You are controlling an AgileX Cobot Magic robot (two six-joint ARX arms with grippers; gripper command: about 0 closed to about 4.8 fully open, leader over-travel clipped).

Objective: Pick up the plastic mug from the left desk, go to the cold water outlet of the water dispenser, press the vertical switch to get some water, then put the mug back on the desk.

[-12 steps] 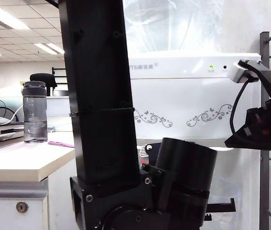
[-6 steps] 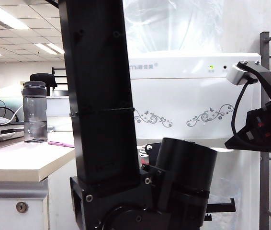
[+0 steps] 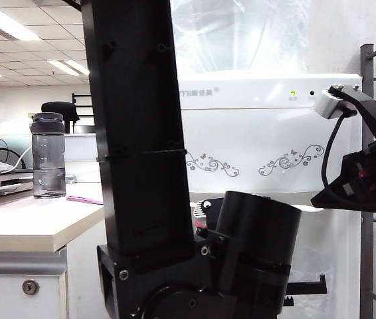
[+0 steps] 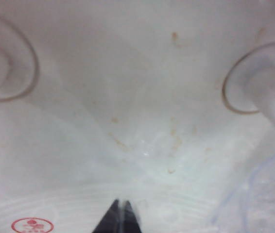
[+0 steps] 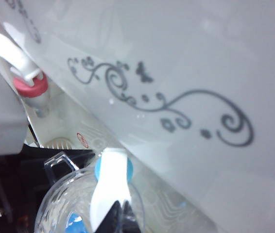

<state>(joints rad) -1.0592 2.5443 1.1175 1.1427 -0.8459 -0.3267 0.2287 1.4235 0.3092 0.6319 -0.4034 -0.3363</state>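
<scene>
Left pincer: tips together, holding the mug by its handle, tucked close under the water dispenser, unmoved.
Right pincer: tips look together at the white lever of the blue-collared tap; grip unclear.
Mug: clear, under that cold tap, off the worktop.
Change: the right arm's wrist has shifted slightly sideways since a second ago.
Meaning: probably pressing for water; none visibly flowing.
Red tap: untouched, further left.
</scene>
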